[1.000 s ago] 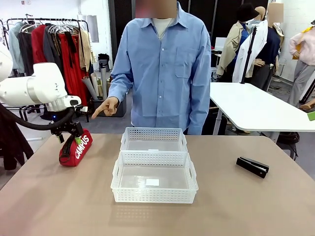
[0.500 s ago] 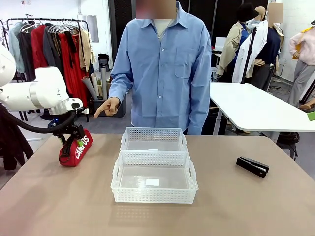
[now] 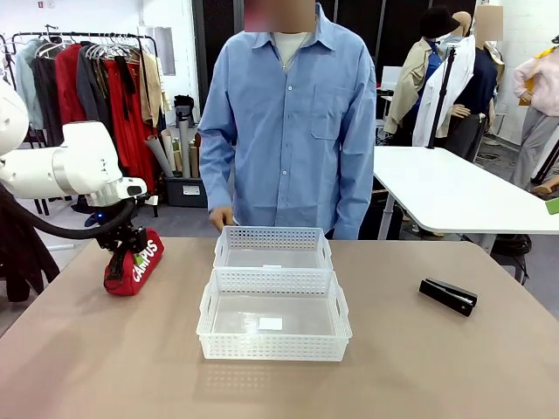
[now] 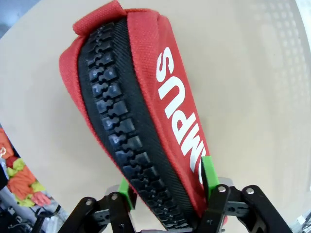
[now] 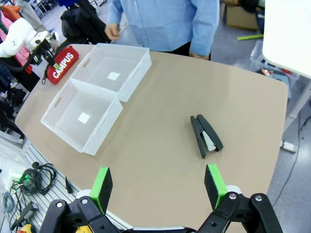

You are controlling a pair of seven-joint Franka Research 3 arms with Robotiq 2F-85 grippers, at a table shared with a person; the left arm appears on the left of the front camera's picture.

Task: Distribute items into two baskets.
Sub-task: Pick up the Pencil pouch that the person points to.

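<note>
Since the earlier frame the person's hand (image 3: 222, 217) no longer points toward the left; it has come down to the far left corner of the far basket (image 3: 272, 236). At the same time the left gripper (image 3: 125, 253) has narrowed on the red pouch (image 3: 144, 260) at the left middle of the front view.

In the left wrist view its green pads (image 4: 209, 172) press on the two long sides of the pouch, one beside the black zip and one on the red cloth near the lettering. I judge this a grip across the narrow width, so the soft body does not fold. The pouch seems to lie on the table (image 3: 437, 367), not yet lifted.

The near basket (image 3: 272, 349) is touching the far one at the centre; both look empty, ready to receive.

The stapler (image 3: 448, 296) lies at the right, well apart from the baskets. The right gripper (image 5: 158, 187) hangs wide open and holds nothing, with the stapler ahead of it.
</note>
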